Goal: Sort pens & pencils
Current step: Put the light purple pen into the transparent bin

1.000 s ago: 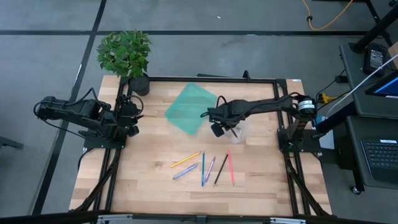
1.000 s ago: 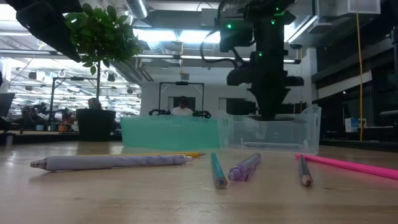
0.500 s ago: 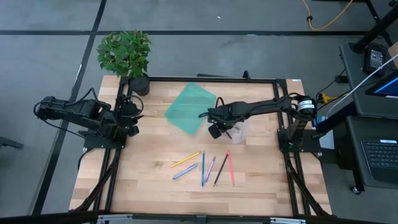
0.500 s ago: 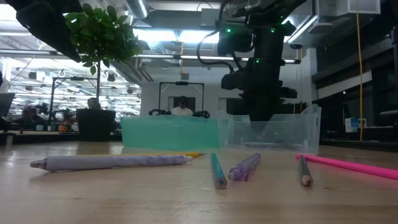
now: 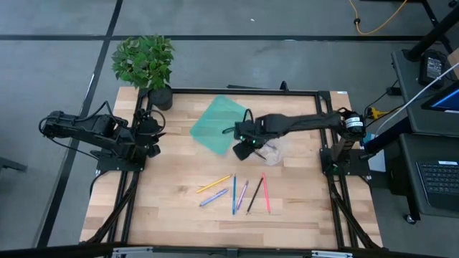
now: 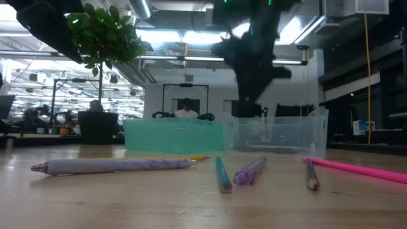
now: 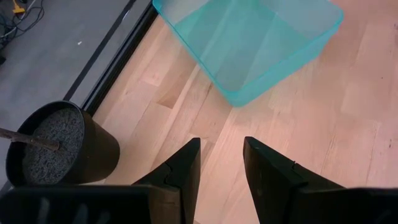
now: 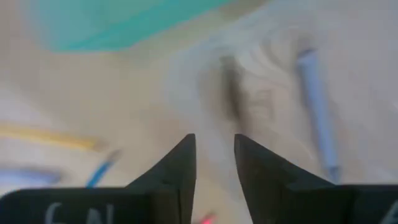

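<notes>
Clear plastic is already holding 2 sorted sticks, a dark one [image 8: 229,87] and a grey-blue one [image 8: 317,106], inside the clear bin [image 5: 276,152], while 6 pens & pencils [image 5: 237,192] are still lying loose on the wooden bench [image 5: 172,215] and the teal bin [image 5: 217,124] is looking empty. The right end effector [image 5: 244,148], fingers narrowly parted and holding nothing, is hanging beside the clear bin; the left end effector [image 7: 221,163], also parted and empty, is waiting near the potted plant [image 5: 145,64], with nothing standing in the way.

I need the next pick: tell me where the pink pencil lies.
In the high view the pink pencil lies rightmost in the row, beside the black pencil, nearer the table's front than the clear bin.
</notes>
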Robot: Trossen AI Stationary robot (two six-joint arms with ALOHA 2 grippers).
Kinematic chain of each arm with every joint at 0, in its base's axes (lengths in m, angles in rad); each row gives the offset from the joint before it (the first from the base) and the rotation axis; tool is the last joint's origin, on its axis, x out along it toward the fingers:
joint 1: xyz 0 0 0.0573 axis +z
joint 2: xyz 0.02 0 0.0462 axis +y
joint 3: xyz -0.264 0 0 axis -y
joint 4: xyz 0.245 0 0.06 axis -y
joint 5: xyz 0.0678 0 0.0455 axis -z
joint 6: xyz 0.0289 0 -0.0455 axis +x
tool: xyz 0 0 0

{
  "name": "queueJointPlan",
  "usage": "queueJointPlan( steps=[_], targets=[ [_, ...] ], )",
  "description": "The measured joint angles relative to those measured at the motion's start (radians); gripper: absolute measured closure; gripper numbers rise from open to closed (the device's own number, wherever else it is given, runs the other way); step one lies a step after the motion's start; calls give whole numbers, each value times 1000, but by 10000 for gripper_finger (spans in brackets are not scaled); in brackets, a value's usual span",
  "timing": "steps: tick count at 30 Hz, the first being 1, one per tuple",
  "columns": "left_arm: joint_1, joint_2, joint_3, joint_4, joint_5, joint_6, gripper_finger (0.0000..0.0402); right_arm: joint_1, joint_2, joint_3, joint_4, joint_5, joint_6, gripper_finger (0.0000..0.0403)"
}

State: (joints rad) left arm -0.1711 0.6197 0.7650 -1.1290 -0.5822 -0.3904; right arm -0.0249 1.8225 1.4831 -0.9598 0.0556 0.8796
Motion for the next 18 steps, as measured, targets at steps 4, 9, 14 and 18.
queueJointPlan(
  steps=[4, 9, 14, 18],
  targets=[
    [0, 0, 0, 0, 0, 0, 286, 131, 0, 60, 13, 9, 108, 294],
    [0, 0, 0, 0, 0, 0, 286, 284, 64, 61, 38, 35, 292, 295],
    [0, 0, 0, 0, 0, 0, 286, 359, 183, 60, 140, -38, 409, 295],
    [0, 0, 0, 1, 0, 0, 286, 355, 252, 59, 176, -132, 429, 295]
  ],
)
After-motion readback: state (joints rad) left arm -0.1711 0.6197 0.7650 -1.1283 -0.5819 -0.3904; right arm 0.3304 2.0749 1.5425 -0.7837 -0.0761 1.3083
